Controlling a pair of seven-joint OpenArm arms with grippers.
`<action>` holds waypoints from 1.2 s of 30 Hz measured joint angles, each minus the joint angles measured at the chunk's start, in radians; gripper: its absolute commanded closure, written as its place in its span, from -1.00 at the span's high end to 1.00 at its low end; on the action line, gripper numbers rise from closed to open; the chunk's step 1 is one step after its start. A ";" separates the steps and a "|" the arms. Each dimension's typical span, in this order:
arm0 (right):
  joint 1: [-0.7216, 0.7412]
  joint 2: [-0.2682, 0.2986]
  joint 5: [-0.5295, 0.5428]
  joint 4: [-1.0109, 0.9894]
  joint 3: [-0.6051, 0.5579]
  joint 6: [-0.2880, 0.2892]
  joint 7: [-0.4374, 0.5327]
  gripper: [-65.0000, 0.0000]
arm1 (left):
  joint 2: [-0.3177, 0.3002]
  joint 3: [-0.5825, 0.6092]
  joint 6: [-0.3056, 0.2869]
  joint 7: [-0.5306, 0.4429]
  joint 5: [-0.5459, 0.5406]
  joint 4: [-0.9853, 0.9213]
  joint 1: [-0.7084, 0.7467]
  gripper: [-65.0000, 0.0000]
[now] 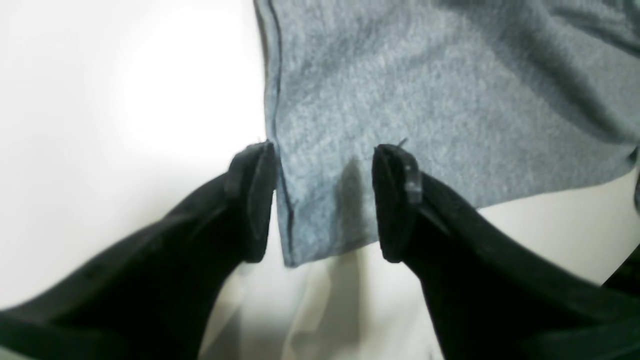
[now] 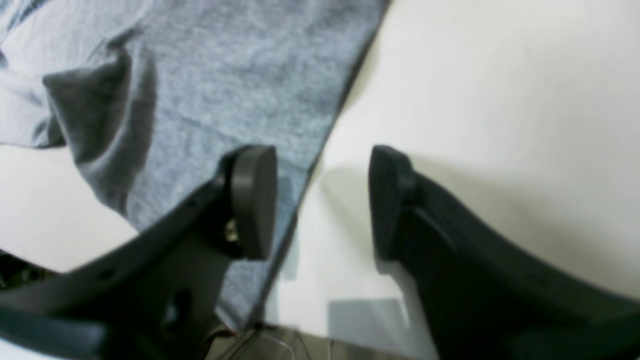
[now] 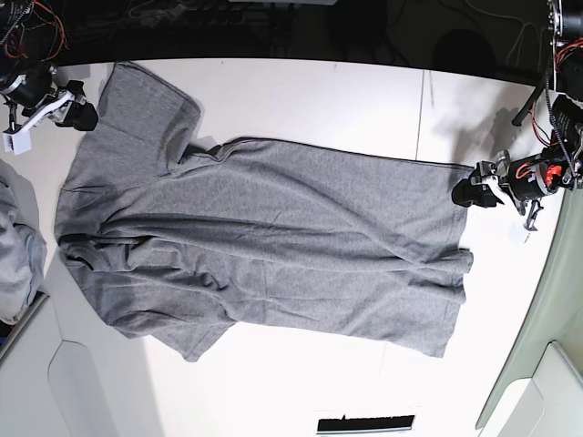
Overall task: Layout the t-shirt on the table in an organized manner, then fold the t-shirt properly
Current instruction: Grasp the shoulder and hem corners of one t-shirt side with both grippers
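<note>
- T-shirt (image 3: 264, 246) spread flat across table (image 3: 301, 100), centre frame.
- Left gripper (image 1: 324, 200) released, straddling the hem corner.
- Right gripper (image 2: 322, 200) released at the sleeve edge.

T-shirt (image 3: 273, 246) heather grey, plain; table (image 3: 310, 100) white; fingers (image 1: 252, 200) black.

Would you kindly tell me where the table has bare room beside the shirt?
The table is bare between the t-shirt and its far edge, and again along the near edge. The shirt's ends are crowded by the left gripper and right gripper.
</note>
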 measured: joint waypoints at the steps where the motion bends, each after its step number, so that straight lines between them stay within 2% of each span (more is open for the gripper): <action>1: 0.005 -0.009 -0.005 0.000 -0.001 0.000 0.003 -0.06 | 0.006 0.000 0.000 -0.005 0.003 0.001 0.003 0.08; 13: 0.050 -0.064 -0.003 -0.024 -0.068 0.000 0.034 -0.09 | 0.018 0.000 -0.003 -0.016 -0.005 0.002 0.014 0.08; 16: 0.050 -0.069 -0.005 -0.026 -0.069 0.001 0.031 -0.44 | 0.020 0.000 -0.003 -0.017 -0.005 0.002 0.014 -0.02; 18: 0.047 -0.075 -0.007 -0.028 -0.069 0.001 0.032 -0.73 | 0.020 0.000 -0.003 -0.016 0.001 0.002 0.014 -0.22; 20: 0.047 -0.077 -0.009 -0.029 -0.069 0.000 0.037 -1.00 | 0.023 0.000 -0.003 -0.013 0.006 0.002 0.015 -0.50; 23: 0.047 -0.077 -0.009 -0.030 -0.070 0.000 0.046 -1.00 | 0.029 0.002 -0.003 -0.013 0.002 0.002 0.020 -1.00; 29: 0.046 -0.077 -0.016 -0.024 -0.068 0.011 0.038 -1.00 | 0.025 0.005 -0.003 -0.008 -0.018 0.002 0.022 -1.00; 33: 0.038 -0.077 0.006 -0.006 -0.038 0.012 -0.034 -1.00 | -0.031 0.010 0.008 0.095 -0.175 0.016 0.044 -1.00; 36: 0.016 -0.069 0.050 0.013 -0.005 0.019 -0.061 -1.00 | -0.078 0.010 0.017 0.139 -0.239 0.056 0.089 -1.00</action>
